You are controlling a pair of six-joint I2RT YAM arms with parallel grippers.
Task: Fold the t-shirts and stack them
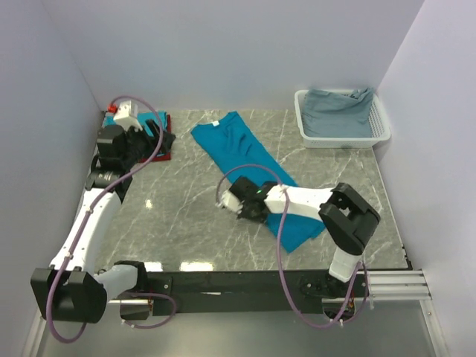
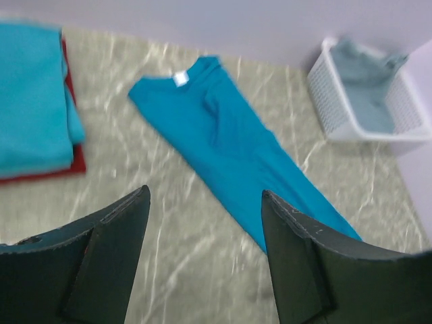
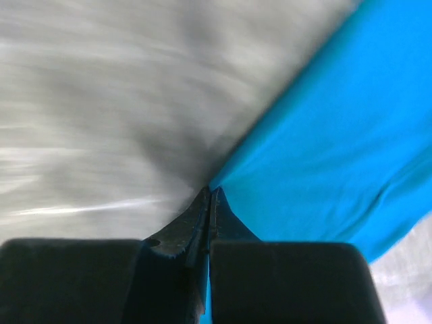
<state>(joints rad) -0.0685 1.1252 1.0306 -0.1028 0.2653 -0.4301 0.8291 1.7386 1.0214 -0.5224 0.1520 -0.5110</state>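
Fold step in hand: teal t-shirt [image 1: 245, 160] edge was seemingly pinched in closed right gripper [image 3: 210, 202], view blurred. Left gripper [image 2: 204, 196] was held wide, empty. Next: edge to be let go.

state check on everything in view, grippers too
teal t-shirt, flat on the table, folded into a long strip
dark red shirt, folded, bottom of the stack
folded teal shirt, stacked on the dark red shirt
basket, upright, holding grey-blue cloth
left gripper, open, holding nothing
right gripper, shut on the teal t-shirt's edge
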